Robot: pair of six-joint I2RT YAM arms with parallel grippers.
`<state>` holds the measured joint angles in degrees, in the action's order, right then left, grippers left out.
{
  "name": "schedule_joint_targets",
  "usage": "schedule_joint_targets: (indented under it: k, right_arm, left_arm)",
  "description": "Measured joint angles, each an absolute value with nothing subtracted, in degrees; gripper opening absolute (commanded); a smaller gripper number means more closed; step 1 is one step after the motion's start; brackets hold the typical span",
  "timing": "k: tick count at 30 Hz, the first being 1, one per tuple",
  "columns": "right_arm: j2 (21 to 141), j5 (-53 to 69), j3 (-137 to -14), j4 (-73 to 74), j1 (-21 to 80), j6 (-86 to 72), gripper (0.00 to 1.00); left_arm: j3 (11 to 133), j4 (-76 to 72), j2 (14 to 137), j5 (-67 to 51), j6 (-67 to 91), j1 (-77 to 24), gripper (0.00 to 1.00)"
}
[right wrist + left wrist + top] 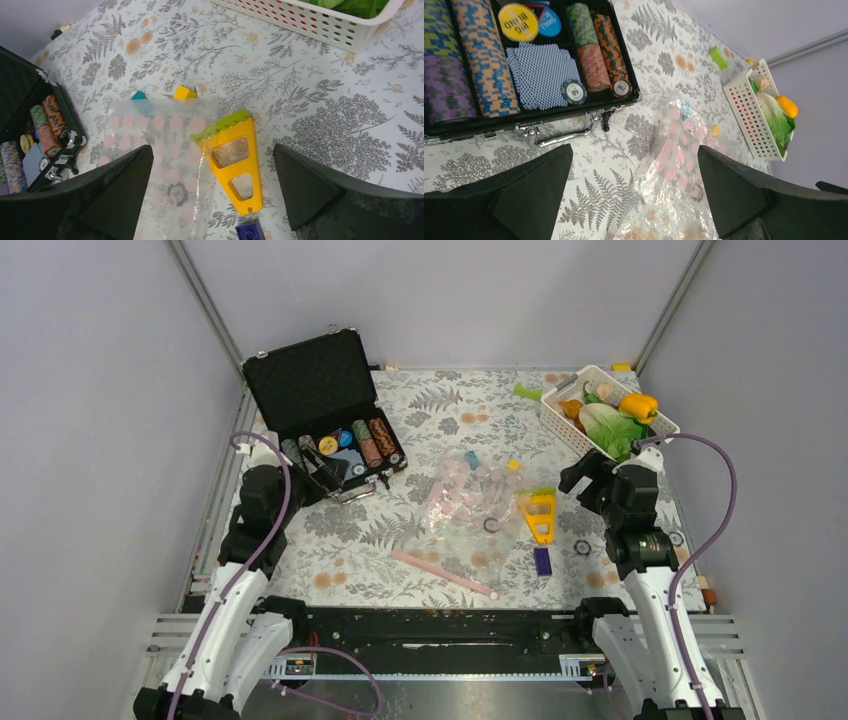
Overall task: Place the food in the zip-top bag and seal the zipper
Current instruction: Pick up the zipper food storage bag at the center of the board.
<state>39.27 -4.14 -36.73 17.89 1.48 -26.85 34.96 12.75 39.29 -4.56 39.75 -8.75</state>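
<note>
The clear zip-top bag (468, 508) with pink dots lies flat mid-table, its pink zipper (445, 573) along the near edge. The food sits in the white basket (556, 418) at the back right: a yellow-orange bell pepper (640, 405), a green lettuce leaf (612, 428) and smaller pieces. My left gripper (318, 472) is open and empty by the case, left of the bag (684, 165). My right gripper (585, 480) is open and empty between the bag (160, 150) and the basket (310, 20). The left wrist view shows the basket (746, 112), lettuce (774, 120) and pepper (786, 106).
An open black poker case (325, 410) with chips and cards stands at the back left. A yellow triangular block (540, 512) lies at the bag's right edge, with a dark blue block (542, 560) near it. Teal (472, 458) and small yellow (513, 466) blocks lie behind the bag. A green piece (527, 392) lies left of the basket.
</note>
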Motion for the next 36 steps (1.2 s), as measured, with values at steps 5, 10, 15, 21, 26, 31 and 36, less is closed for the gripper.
schedule_joint_targets:
  k: [5, 10, 15, 21, 26, 31, 36]
  right_arm:
    - [42.2, 1.2, -37.2, 17.1, 1.5, -26.8, 0.98]
    - [52.4, 10.5, -41.1, 16.3, 1.5, -27.8, 0.94]
    - [60.8, 22.5, -41.3, 12.8, 3.8, -29.6, 1.0]
    - [65.4, 17.4, -46.7, 17.3, 27.4, -22.6, 1.0]
    - [69.7, 6.7, -52.3, 20.8, 46.3, -14.8, 1.0]
    - [79.0, -2.0, -56.0, 25.7, 59.8, -9.7, 1.0]
    - [86.5, -6.7, -58.4, 29.7, 65.8, -8.7, 0.98]
  left_arm:
    - [34.3, 12.2, 42.3, -6.7, 40.7, -8.8, 0.99]
    - [33.8, 11.8, 44.1, -8.1, 41.1, -8.8, 0.99]
    - [32.3, 10.7, 45.9, -9.0, 41.8, -8.8, 0.99]
    - [32.2, 10.6, 47.9, -9.7, 41.9, -8.8, 0.99]
    - [32.2, 10.6, 47.9, -10.0, 41.8, -8.8, 0.99]
    - [32.2, 10.9, 47.4, -9.9, 41.8, -8.8, 0.99]
    - [32.2, 10.9, 47.1, -9.6, 41.7, -8.8, 0.99]
